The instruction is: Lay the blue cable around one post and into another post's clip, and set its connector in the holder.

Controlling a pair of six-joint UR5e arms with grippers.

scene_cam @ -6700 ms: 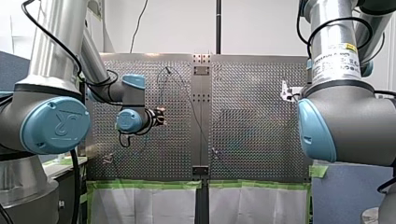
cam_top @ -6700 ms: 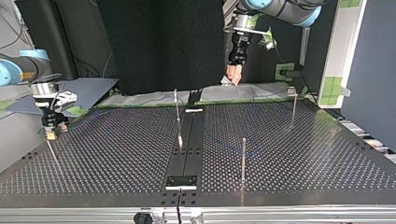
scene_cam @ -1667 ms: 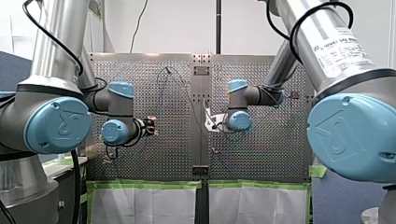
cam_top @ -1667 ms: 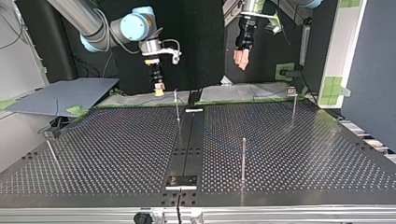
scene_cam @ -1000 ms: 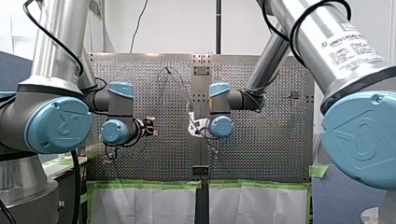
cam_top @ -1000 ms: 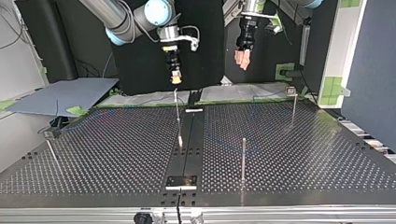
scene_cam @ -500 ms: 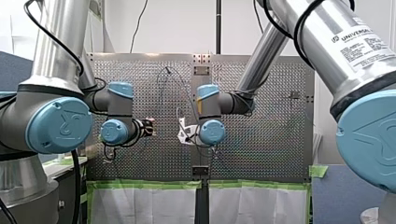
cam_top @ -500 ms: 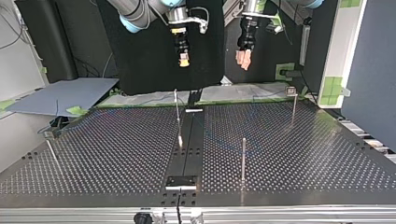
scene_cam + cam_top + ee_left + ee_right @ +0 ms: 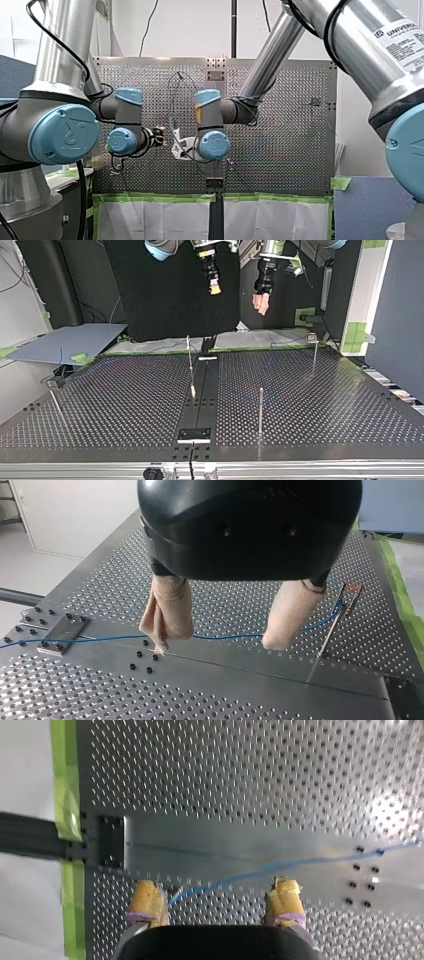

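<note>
Your R yellow-padded hand (image 9: 216, 891) is hanging spread apart over thin blue cable (image 9: 300, 863) on perforated metal worktop (image 9: 250, 780); L beige-padded hand (image 9: 216, 644) is gaping too.

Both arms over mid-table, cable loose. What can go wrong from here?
1. My right gripper, yellow-padded, and my left gripper, beige-padded, hang open, close together; a sideways move could knock them.
2. The thin blue cable lies flat on the perforated metal table; a pinch might miss it or scrape.
3. A thin upright metal post stands nearby; a descent might strike it.
</note>
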